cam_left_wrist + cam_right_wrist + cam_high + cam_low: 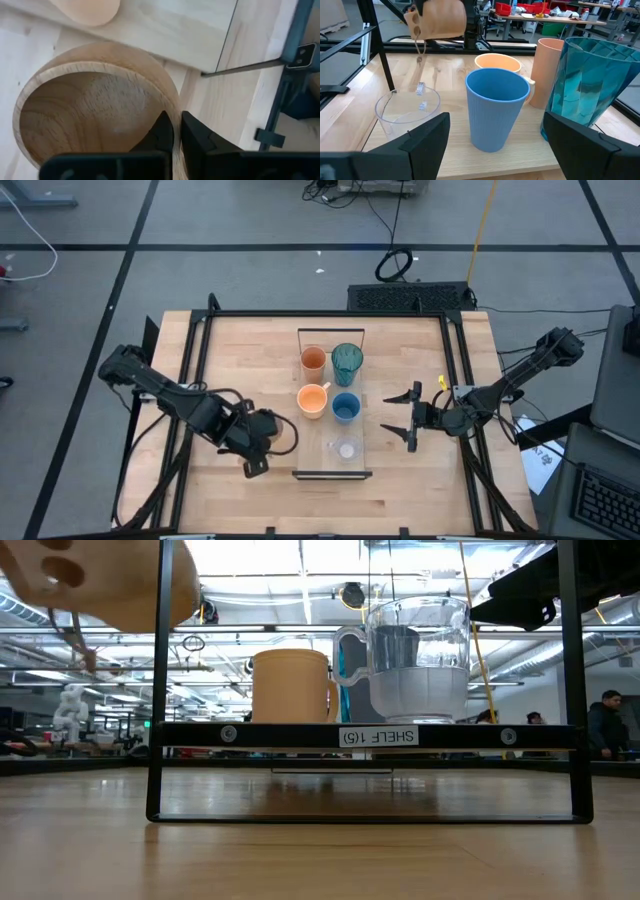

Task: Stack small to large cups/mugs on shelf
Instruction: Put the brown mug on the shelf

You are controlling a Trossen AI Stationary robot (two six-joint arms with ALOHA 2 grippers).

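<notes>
**Carrying the tan mug toward the shelf, left arm leading**

Gripping: the left end effector is clenched on the rim of the tan handled mug, one finger inside the wall and one outside. Mug is held off the surface, seen raised in the right wrist view.

Key relation: the shelf lies just to the right of the left end effector, long axis running front to back of the table. Its near end holds the tiny clear glass; farther along stand the blue cup and orange mug, then the orange cup and teal tumbler.

Left arm reaches high from the table's left edge, elbow bent.

Right end effector waits released, just beside the shelf's right edge, facing the cups.
</notes>
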